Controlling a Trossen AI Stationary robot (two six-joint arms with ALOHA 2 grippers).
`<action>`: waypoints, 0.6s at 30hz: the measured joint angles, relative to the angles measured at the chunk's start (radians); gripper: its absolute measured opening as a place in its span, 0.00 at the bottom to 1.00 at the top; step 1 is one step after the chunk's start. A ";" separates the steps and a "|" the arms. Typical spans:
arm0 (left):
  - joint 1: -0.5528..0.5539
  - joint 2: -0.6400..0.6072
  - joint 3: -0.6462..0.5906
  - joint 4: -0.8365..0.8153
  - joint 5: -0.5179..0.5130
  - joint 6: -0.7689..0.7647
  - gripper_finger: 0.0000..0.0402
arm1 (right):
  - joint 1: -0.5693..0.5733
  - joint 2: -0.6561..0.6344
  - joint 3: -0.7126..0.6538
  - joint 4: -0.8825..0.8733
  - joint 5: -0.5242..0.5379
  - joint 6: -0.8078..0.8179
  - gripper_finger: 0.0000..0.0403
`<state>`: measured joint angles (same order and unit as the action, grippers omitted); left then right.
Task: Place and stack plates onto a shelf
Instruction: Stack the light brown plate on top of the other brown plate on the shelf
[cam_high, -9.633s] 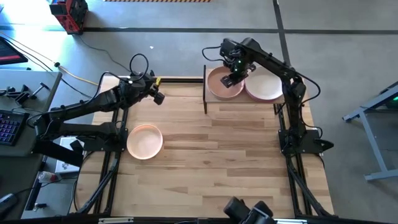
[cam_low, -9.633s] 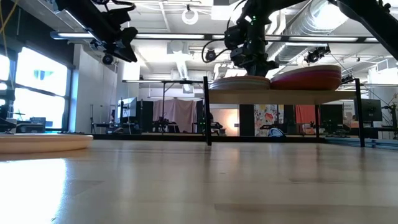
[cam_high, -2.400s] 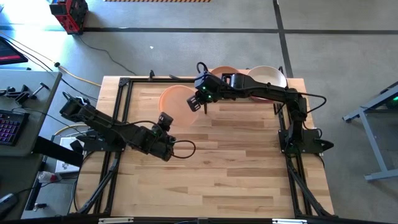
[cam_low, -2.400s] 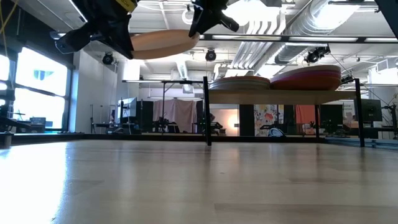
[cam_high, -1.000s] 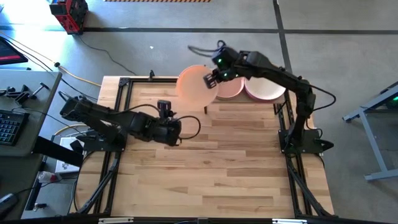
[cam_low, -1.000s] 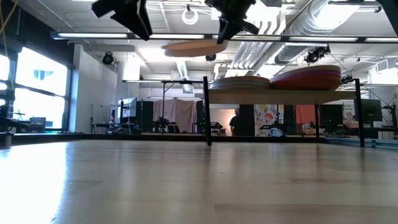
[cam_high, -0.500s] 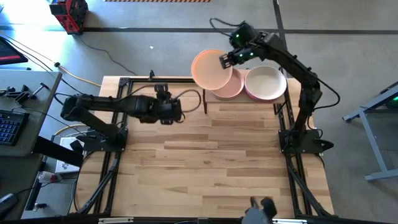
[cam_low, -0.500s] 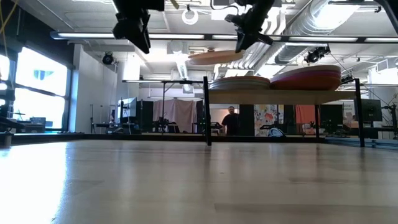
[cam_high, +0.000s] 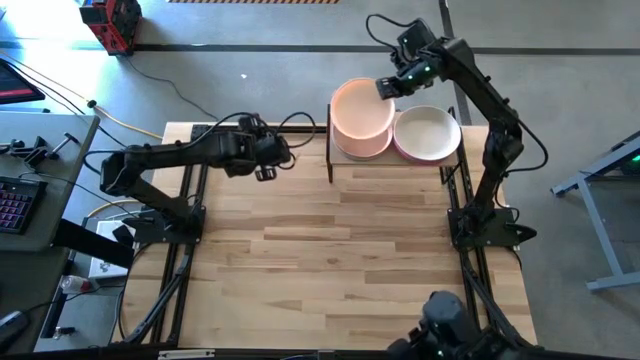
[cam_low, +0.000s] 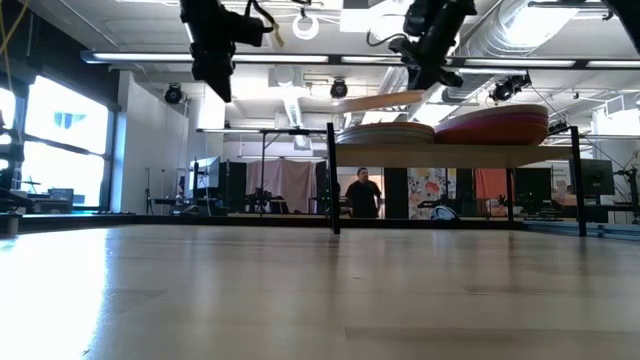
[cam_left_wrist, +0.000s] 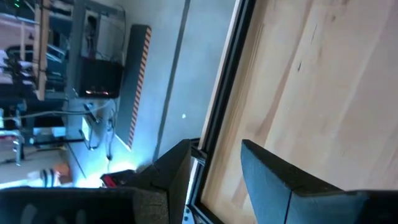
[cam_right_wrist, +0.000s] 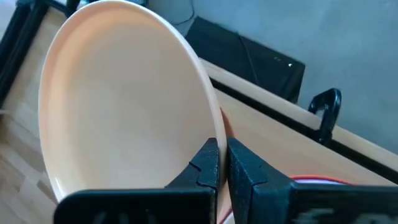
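My right gripper (cam_high: 389, 88) is shut on a peach plate (cam_high: 358, 112) that it holds in the air over the shelf's left stack (cam_low: 385, 132). In the low view the plate (cam_low: 383, 100) hangs just above that stack without touching it. A second stack, topped by an off-white plate (cam_high: 427, 133), sits on the right half of the wooden shelf board (cam_low: 455, 153). My left gripper (cam_high: 263, 160) is open and empty, raised over the table's far left part; in its wrist view, the left gripper (cam_left_wrist: 214, 171) faces the table edge. My right gripper pinches the peach plate's rim (cam_right_wrist: 213, 134) between its two fingers, on the plate's far right side (cam_high: 380, 95). The fingers come slanting down from the far right. The plate is lifted clear and tilted, its held edge higher and its free edge (cam_low: 340, 104) lower.
Black uprights stand at the shelf's ends, left upright (cam_high: 330, 145) and right upright (cam_low: 582, 180). The bare wooden tabletop (cam_high: 330, 260) stretches from the shelf to the near edge. A person (cam_low: 362, 195) stands in the room beyond the table.
My right gripper has carried the peach plate toward the table's far right, from beside the shelf's left upright to over the left stack. My left gripper has moved toward the far edge, staying raised.
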<state>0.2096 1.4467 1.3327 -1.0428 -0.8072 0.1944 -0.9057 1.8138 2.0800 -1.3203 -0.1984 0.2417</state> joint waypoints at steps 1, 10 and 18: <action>0.010 0.000 0.000 0.000 0.011 0.000 0.33 | -0.006 0.003 0.000 -0.006 -0.016 -0.010 0.00; 0.069 0.000 0.000 0.001 0.024 -0.009 0.33 | -0.023 0.039 0.000 -0.044 -0.099 -0.071 0.00; 0.102 0.000 0.000 0.001 0.024 -0.027 0.33 | -0.022 0.080 0.000 -0.066 -0.122 -0.122 0.00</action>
<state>0.3111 1.4467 1.3327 -1.0420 -0.7830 0.1678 -0.9272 1.8935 2.0800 -1.3866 -0.3208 0.1202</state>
